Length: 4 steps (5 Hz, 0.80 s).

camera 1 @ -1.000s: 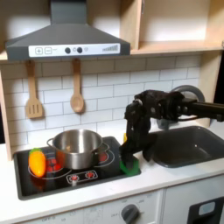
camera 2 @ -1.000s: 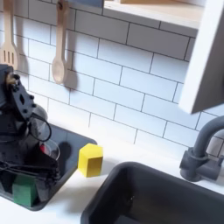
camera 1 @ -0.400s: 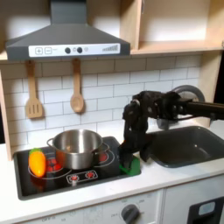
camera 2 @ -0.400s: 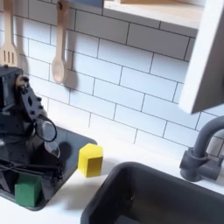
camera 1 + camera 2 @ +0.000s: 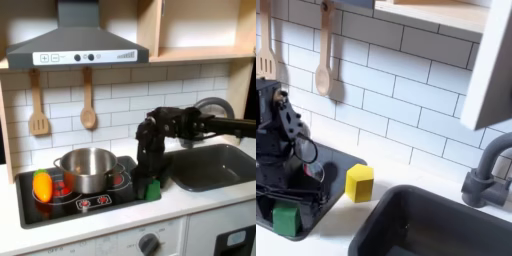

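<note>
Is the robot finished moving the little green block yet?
Looks nearly done: the green block sits on the stove's corner, in both exterior views. The gripper is lowered open around it; whether it touches is unclear. Left: backing away. The yellow block lies on the counter.

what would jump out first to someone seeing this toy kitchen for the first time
The black robot arm reaches in from the first exterior view's right, its gripper pointing down around a green block at the right front corner of the black stove. A shiny pot sits on the stove with an orange and yellow toy to its left. In the second exterior view a yellow block stands on the counter between stove and sink.
</note>
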{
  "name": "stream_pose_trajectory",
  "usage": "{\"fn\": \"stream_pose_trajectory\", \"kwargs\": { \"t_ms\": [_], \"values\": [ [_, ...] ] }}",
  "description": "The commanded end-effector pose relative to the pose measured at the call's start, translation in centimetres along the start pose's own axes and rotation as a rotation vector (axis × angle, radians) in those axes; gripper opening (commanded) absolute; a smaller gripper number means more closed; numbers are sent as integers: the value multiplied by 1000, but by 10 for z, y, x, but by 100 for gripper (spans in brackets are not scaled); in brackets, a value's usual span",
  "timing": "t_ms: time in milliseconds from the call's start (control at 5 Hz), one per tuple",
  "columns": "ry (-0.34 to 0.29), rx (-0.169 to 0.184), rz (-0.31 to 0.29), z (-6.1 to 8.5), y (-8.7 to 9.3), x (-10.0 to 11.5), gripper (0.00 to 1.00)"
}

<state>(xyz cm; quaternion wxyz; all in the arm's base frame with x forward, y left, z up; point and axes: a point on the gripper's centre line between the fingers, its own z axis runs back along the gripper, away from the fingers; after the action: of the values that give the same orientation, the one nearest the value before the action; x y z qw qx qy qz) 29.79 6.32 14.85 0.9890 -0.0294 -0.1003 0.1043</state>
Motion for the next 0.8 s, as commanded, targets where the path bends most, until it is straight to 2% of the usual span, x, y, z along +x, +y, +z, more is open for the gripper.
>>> {"fn": "stream_pose_trajectory", "kwargs": {
  "t_ms": [0, 200, 400, 600],
  "values": [
    [-2, -9, -17, -3, 2, -2, 100],
    [-3, -9, -19, -2, 3, 0, 0],
    [-12, -39, -6, -3, 2, 0, 0],
    [-12, -41, -19, -3, 1, 0, 0]
  ]
}}
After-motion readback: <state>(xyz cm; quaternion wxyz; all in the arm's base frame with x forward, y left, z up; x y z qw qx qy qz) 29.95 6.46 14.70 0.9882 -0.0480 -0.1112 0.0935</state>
